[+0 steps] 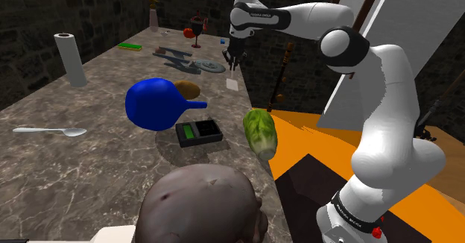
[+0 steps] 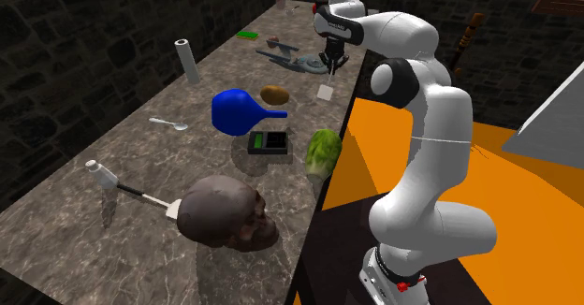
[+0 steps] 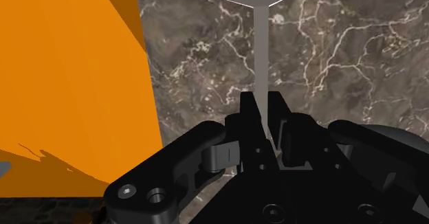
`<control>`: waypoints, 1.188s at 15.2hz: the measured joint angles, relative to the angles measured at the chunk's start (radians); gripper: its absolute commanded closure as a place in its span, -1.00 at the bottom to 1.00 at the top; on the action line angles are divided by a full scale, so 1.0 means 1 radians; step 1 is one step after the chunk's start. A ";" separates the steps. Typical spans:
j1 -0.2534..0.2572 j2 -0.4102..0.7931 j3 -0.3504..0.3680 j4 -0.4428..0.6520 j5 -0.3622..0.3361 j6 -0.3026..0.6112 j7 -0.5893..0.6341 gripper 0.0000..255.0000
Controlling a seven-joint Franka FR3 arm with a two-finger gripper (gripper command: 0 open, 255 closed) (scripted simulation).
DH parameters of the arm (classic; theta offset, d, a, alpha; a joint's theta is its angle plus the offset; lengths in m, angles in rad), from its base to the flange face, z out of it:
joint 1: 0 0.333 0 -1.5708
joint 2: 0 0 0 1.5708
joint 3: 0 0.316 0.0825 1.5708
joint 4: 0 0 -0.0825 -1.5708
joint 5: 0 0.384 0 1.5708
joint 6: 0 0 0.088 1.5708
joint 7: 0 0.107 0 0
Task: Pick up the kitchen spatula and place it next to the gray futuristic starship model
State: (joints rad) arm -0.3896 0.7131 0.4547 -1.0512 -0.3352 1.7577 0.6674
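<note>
Pale grey spatula (image 3: pixel 261 51), thin handle, flat blade, handle end clamped in gripper (image 3: pixel 264 109), blade hanging down near counter (image 1: pixel 89 167) edge, at 4 o'clock of grey starship model (image 1: pixel 182 61), near, apart

The white arm (image 2: pixel 426 116) bends over the marbled counter (image 2: pixel 201 158); its black gripper (image 2: pixel 329 66) hangs at the far end, near the counter's edge; the spatula (image 2: pixel 325 92) shows its white blade directly beneath; the gray starship model (image 2: pixel 298 62) lies just beside the gripper; nearer the camera sit a blue bulb (image 2: pixel 239 109), a green lettuce (image 2: pixel 324 152) and a dark skull (image 2: pixel 225 214); orange floor (image 2: pixel 505 200) flanks the counter.
</note>
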 measured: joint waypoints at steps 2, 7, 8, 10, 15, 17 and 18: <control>-0.006 -0.004 0.000 -0.033 -0.001 0.028 0.005 1.00; -0.017 0.000 -0.002 -0.096 -0.005 0.092 0.014 1.00; -0.021 0.000 -0.003 -0.115 -0.006 0.110 0.016 1.00; -0.021 0.006 -0.005 -0.131 -0.010 0.131 0.021 1.00; -0.027 0.017 -0.009 -0.178 -0.017 0.187 0.029 1.00; -0.028 0.025 -0.012 -0.193 -0.021 0.209 0.033 1.00; -0.028 0.028 -0.013 -0.199 -0.023 0.218 0.035 1.00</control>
State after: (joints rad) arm -0.4180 0.7406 0.4419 -1.2506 -0.3580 1.9756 0.7020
